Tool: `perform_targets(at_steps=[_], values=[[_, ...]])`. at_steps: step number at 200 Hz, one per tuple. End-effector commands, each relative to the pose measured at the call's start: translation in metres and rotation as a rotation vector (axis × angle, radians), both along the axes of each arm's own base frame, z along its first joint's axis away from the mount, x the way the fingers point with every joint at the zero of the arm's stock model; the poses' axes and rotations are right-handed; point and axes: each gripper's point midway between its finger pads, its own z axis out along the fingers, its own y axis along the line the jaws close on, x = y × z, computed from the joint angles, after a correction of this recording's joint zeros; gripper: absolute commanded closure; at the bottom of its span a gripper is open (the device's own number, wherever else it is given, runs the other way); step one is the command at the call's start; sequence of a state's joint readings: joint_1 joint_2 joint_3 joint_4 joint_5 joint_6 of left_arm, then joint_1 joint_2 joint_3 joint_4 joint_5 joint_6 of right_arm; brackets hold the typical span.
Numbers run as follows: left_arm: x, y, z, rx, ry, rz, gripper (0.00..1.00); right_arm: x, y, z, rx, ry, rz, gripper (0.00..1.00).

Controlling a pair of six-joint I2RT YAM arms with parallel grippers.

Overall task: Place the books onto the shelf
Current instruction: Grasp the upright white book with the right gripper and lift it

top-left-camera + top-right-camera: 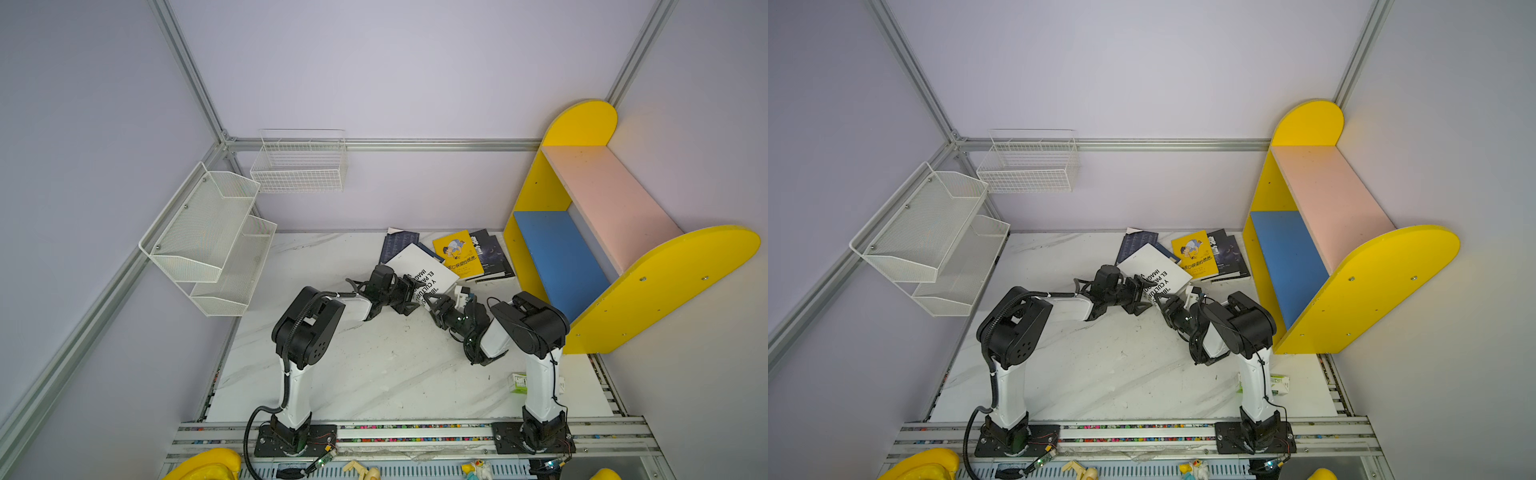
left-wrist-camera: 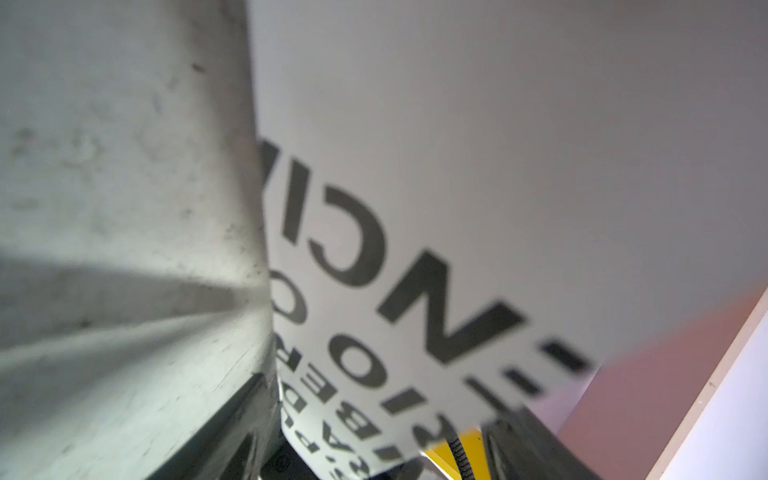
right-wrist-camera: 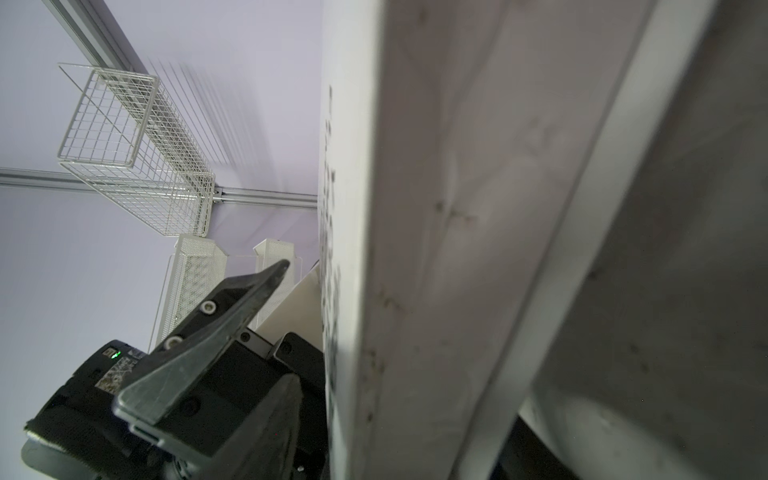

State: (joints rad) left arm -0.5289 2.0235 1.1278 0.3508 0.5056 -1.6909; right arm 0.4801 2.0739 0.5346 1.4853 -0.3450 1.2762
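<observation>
White book (image 2: 457, 166), at bench (image 1: 374, 374) 12 o'clock, overlaps navy book (image 1: 399, 243), with yellow book (image 1: 457, 253) beside it. Left tool (image 1: 415, 297) and right tool (image 1: 434, 303) flank its 6 o'clock edge; whether either is clenched cannot be told. Shelf (image 1: 561, 257) stands at 3 o'clock, right arm (image 1: 536, 324) before it.

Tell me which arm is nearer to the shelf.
Right. The right arm has its elbow close beside the blue board of the shelf; the left arm stands on the opposite side, well away from it.

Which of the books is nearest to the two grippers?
The large white book with black lettering; the yellow book and the dark books lie farther back.
</observation>
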Motion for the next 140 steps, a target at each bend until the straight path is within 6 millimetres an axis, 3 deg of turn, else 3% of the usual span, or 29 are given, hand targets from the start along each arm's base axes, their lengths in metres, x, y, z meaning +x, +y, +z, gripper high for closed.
perform_targets(at_steps=[1,69,140], values=[[0.016,-0.012,0.037,-0.040,-0.084,-0.008,0.22,0.006,-0.004,0.025,0.039,-0.085,-0.037,0.38],[0.018,0.000,0.046,-0.043,-0.134,-0.015,0.21,0.010,-0.006,0.053,0.093,-0.146,-0.048,0.59],[0.030,0.070,0.087,0.045,-0.289,0.038,0.18,0.015,-0.004,0.092,0.161,-0.197,-0.034,0.64]])
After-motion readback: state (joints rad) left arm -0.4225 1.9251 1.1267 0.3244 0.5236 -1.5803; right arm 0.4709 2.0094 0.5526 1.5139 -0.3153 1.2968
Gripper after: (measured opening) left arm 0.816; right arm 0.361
